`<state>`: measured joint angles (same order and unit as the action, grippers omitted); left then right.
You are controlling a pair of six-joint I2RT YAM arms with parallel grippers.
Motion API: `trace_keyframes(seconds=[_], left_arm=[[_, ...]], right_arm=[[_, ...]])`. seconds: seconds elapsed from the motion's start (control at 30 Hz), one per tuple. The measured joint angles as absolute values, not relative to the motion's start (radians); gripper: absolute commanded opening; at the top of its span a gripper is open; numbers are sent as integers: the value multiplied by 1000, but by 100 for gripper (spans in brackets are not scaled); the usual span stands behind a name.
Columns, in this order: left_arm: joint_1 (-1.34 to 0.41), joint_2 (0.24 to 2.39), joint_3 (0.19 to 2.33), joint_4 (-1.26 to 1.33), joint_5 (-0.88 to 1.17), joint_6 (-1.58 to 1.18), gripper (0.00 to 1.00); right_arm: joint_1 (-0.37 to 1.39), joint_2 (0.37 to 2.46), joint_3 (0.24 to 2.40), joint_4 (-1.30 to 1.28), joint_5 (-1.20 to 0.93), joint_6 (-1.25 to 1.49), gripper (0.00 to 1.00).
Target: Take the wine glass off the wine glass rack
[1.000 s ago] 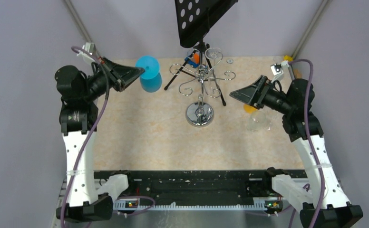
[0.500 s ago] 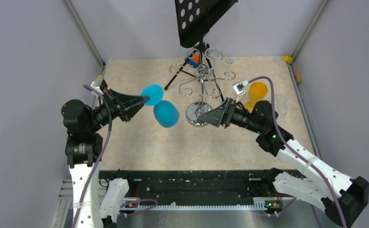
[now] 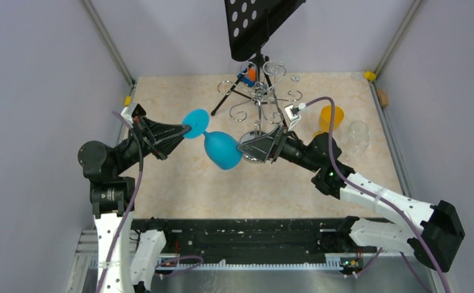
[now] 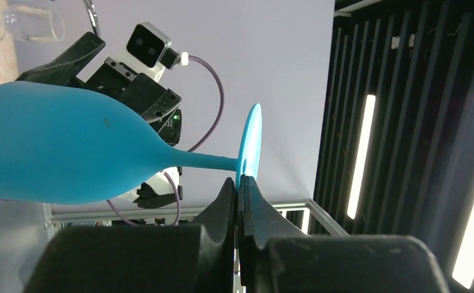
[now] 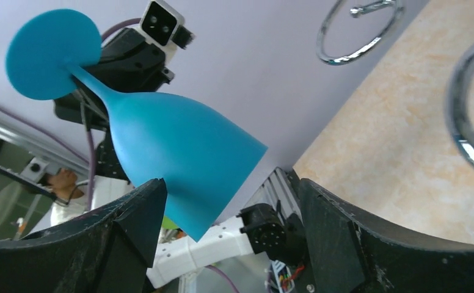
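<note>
1. The wine glass (image 3: pixel 222 149) is opaque teal with a matte skin. It looks more like plastic or silicone than glass, so I judge it light and unlikely to shatter, and perhaps a little pliable at the rim.
2. It hangs in the air off the wine glass rack (image 3: pixel 260 93), just to the left-arm side of the rack's round base and lower in the top view than its scrolled arms.
3. The left gripper (image 4: pixel 239 183) has its fingers pressed together on the thin edge of the foot. That pinch is narrow and the whole bowl levers on it, so the glass could pivot or slip.
4. The bowl's widest part or the stem would give a safer hold.
5. The right gripper (image 5: pixel 229 183), beside the rack's base, has its jaws wide apart on either side of the bowl's open end. I cannot tell whether either pad touches it.
6. The long axis is steeply tilted, foot up and mouth down. The foot faces away from the rack, and the mouth points toward the rack's base and the right gripper.
</note>
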<state>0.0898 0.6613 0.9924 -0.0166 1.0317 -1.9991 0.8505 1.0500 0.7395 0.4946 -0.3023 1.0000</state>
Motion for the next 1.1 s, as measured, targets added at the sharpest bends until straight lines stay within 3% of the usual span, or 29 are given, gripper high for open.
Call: trace_keyframes(seconds=[0.23,0.73,1.0,1.1], left_arm=[[90,665,992,96,1014,-2050,0],[89,700,1063,294,982,-2092,0],[88,683,1083,332,962,-2092,0],[85,683,1091,341,948,-2093,0]], right_arm=[[862,1094,733,723,-370,1087,72],[869,1164,762,1034,-442,1243,31],[869,1178,827,1097,-473,1261,30],[868,1202,862,1119,-487,1263,22]])
